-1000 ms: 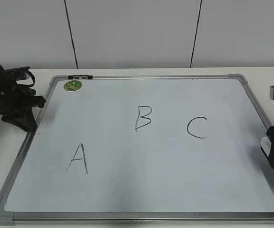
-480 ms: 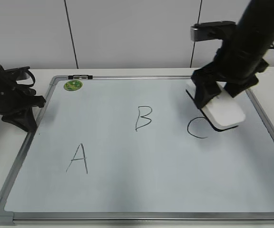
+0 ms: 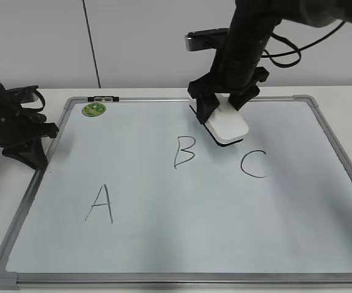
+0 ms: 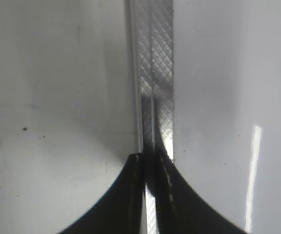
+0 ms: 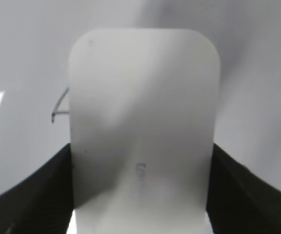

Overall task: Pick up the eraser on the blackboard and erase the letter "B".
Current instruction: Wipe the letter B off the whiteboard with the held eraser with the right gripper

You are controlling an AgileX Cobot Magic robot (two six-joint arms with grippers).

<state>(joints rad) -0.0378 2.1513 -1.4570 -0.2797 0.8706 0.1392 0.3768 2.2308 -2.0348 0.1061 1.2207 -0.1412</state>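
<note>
The blackboard (image 3: 182, 244) is a pale whiteboard in a grey frame lying flat on the table. The letter "B" (image 3: 184, 151) is drawn near its middle. My right gripper (image 3: 223, 116) is shut on the eraser (image 3: 226, 126), a white rounded block, held just above the board to the right of the "B" and tilted. In the right wrist view the eraser (image 5: 143, 122) fills the space between the jaws (image 5: 140, 185), and a stroke of a letter (image 5: 58, 109) shows to its left. My left gripper (image 3: 32, 152) rests shut at the board's left edge, over the frame (image 4: 155, 73).
The letter "A" (image 3: 100, 204) is at the front left and the letter "C" (image 3: 253, 163) right of the middle. A round green sticker (image 3: 93, 110) sits in the far left corner. White wall panels stand behind the table.
My right arm has carried the eraser from the board's right edge, past the "C", leftward and farther back to beside the "B". The left arm has not moved.
</note>
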